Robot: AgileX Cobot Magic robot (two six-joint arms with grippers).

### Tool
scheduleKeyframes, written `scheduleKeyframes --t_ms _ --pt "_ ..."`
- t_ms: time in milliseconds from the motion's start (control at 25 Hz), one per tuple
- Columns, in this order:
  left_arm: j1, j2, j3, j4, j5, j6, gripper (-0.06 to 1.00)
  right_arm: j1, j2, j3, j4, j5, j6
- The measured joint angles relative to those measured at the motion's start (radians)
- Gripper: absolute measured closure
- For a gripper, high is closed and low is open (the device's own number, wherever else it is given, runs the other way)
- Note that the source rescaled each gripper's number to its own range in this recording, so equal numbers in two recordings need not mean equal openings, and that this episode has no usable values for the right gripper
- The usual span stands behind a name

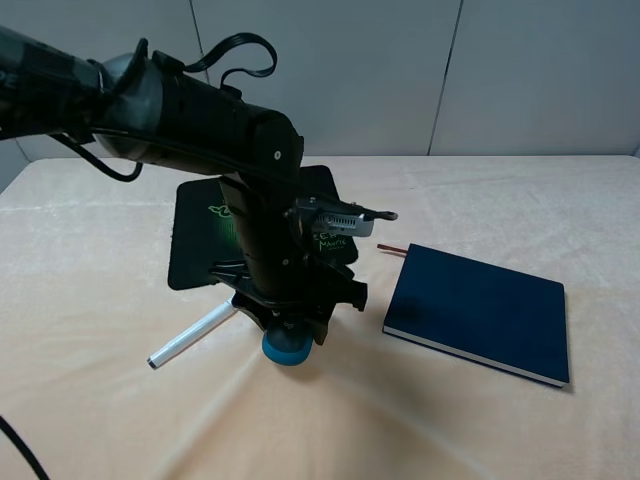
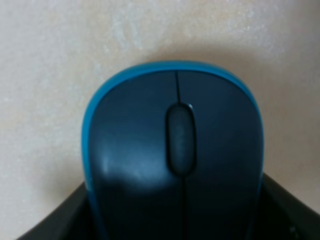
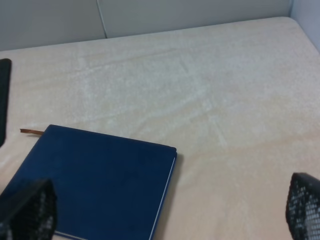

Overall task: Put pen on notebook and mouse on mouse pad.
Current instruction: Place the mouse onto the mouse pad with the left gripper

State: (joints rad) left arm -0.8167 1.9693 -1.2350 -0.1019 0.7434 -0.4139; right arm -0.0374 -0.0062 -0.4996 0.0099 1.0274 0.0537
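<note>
Currently on the mouse half of the job, judging by lt tool (image 1: 285, 335) planted over mouse (image 2: 175, 150). Puts mouse on bench (image 1: 100, 420) just off near edge of mouse pad (image 1: 195, 240), not on it yet. Looks sat down rather than lifted, tho hard to be sure from overhead cam.

Next, prob: needs a lift clear of bench, a short carry back over the pad, set-down approx mid-pad, then release. Calls for a firm squeeze, since rounded, slick sides could slip. Also worth minding pen (image 1: 190, 337), lying off the pad's near-left corner and close beside the mouse; could get knocked on the way up.

Pen step not begun: lying on bench, well apart from notebook (image 1: 480, 310), itself to the rt of the pad w/ ribbon end pointing back twd it.

Tools: lt narrowed onto the mouse, dark fingers (image 2: 45, 225) hard against both teal sides in wrist cam. Reads as a hold, nothing else touched. Rt tool (image 3: 167, 212) spread wide, empty, touching nothing, hanging well apart from the pad w/ notebook below in its own cam.
</note>
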Motion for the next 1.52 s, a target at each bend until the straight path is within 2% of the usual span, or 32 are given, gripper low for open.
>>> scheduleKeyframes --t_ms 800,1520 --pt "0.0 0.0 -0.009 0.024 0.061 -0.002 0.47 0.0 0.0 0.0 0.002 0.0 0.0" --pt "0.0 0.0 -0.009 0.038 0.049 -0.01 0.46 0.0 0.0 0.0 0.002 0.0 0.0"
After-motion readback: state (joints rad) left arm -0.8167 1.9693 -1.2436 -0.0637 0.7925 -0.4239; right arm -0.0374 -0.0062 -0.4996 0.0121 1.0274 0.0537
